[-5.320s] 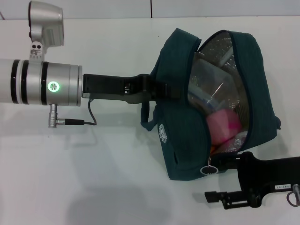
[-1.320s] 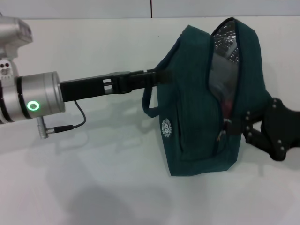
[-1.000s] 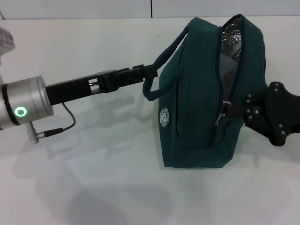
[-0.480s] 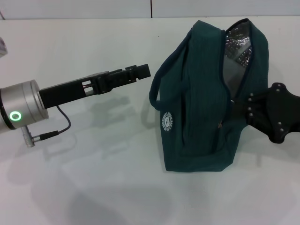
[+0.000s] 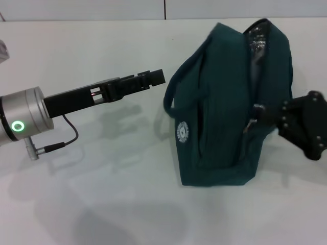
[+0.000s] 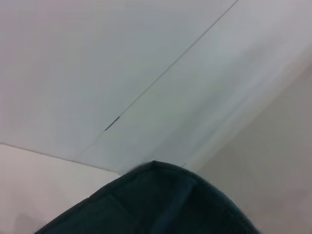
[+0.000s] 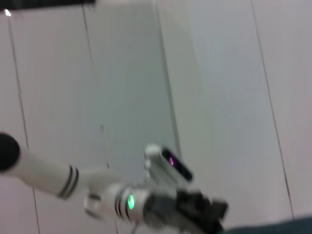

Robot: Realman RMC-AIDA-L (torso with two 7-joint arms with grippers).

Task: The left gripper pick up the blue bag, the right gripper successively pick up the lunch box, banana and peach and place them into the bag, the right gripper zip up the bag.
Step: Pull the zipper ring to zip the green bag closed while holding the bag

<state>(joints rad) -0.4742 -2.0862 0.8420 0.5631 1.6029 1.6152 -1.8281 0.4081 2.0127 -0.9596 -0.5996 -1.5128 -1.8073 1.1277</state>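
Note:
The blue bag [image 5: 219, 117] stands upright on the white table, and its top also shows in the left wrist view [image 6: 156, 204]. My left gripper [image 5: 155, 77] hovers open just left of the bag's handle loop [image 5: 168, 97], apart from it. At the bag's right side my right gripper [image 5: 265, 118] is shut on the zipper pull [image 5: 254, 116]. The zip is closed along most of the bag, and a strip of silver lining [image 5: 258, 37] still shows at the top. The lunch box, banana and peach are hidden.
The white table [image 5: 102, 194] spreads around the bag. A wall with a vertical seam [image 5: 164, 9] runs along its far edge. The right wrist view shows my left arm's silver wrist with its green light [image 7: 129, 202].
The left gripper has let go of the handle and drawn back to the left. The bag now stands on its own. The right gripper has pulled the zipper along, narrowing the opening.

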